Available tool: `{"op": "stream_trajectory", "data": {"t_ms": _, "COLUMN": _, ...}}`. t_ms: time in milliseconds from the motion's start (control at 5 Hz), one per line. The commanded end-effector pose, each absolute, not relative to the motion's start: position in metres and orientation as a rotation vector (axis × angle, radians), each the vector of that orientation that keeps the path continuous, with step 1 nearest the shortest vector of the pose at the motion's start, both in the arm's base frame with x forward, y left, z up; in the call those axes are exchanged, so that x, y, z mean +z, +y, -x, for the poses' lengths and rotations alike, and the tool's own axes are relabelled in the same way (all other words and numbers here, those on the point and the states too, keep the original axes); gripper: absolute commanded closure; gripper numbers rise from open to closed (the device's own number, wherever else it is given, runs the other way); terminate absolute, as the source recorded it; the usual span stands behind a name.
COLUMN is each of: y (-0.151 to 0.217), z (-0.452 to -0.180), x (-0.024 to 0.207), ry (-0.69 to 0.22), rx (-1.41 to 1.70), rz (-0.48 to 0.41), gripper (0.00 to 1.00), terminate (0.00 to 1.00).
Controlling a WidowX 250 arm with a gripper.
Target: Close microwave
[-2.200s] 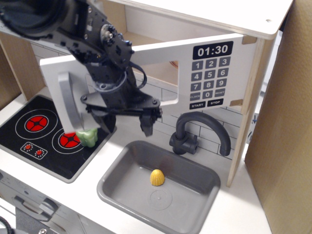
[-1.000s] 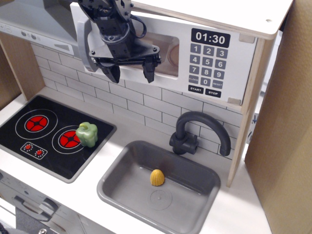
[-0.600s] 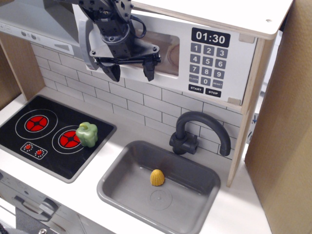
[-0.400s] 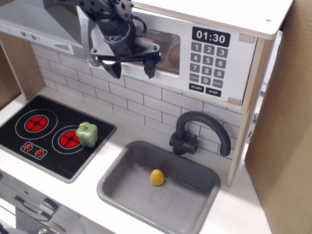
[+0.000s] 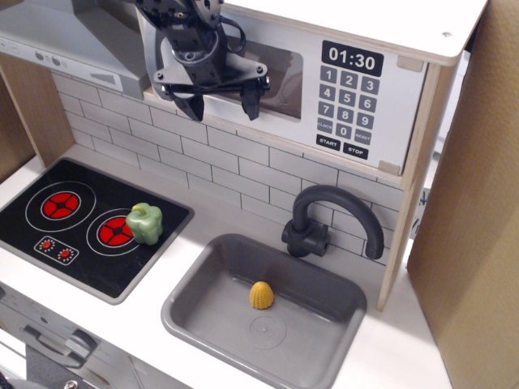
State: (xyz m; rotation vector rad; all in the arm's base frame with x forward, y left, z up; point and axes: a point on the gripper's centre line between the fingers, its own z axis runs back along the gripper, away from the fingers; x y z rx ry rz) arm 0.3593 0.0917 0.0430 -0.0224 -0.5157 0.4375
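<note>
The microwave (image 5: 357,93) sits under the wooden top shelf, with a black clock display reading 01:30 and a keypad on its right. Its white door (image 5: 280,101) with the clear window lies flat against the front, shut or almost shut. My black gripper (image 5: 223,104) is pressed against the left part of the door, fingers spread open and empty, pointing down. The arm partly hides the door's grey bar handle and its left edge.
A grey range hood (image 5: 69,44) is at the upper left. A green pepper (image 5: 144,223) sits on the black stovetop (image 5: 73,219). A yellow toy (image 5: 260,294) lies in the grey sink (image 5: 195,300), behind it a dark faucet (image 5: 332,219). A cardboard wall (image 5: 470,211) stands right.
The door has swung from wide open over the counter to flat against the microwave front. My gripper moved with it and pushed it back and right.
</note>
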Motion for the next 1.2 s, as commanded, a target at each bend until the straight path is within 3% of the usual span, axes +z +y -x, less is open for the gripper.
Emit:
{"op": "stream_trajectory", "data": {"t_ms": 0, "y": 0.105, "z": -0.375, "x": 0.064, "ry": -0.575, "rx": 0.465, "rz": 0.019, "gripper": 0.0, "terminate": 0.0}}
{"op": "stream_trajectory", "data": {"t_ms": 200, "y": 0.094, "z": -0.354, "x": 0.064, "ry": -0.571, "rx": 0.412, "rz": 0.023, "gripper": 0.0, "terminate": 0.0}}
{"op": "stream_trajectory", "data": {"t_ms": 600, "y": 0.069, "z": -0.291, "x": 0.064, "ry": -0.435, "rx": 0.352, "rz": 0.055, "gripper": 0.0, "terminate": 0.0}}
{"op": "stream_trajectory", "data": {"t_ms": 800, "y": 0.069, "z": -0.291, "x": 0.064, "ry": -0.435, "rx": 0.352, "rz": 0.055, "gripper": 0.0, "terminate": 0.0}}
{"op": "stream_trajectory", "data": {"t_ms": 1000, "y": 0.069, "z": -0.291, "x": 0.064, "ry": -0.435, "rx": 0.352, "rz": 0.055, "gripper": 0.0, "terminate": 1.0}}
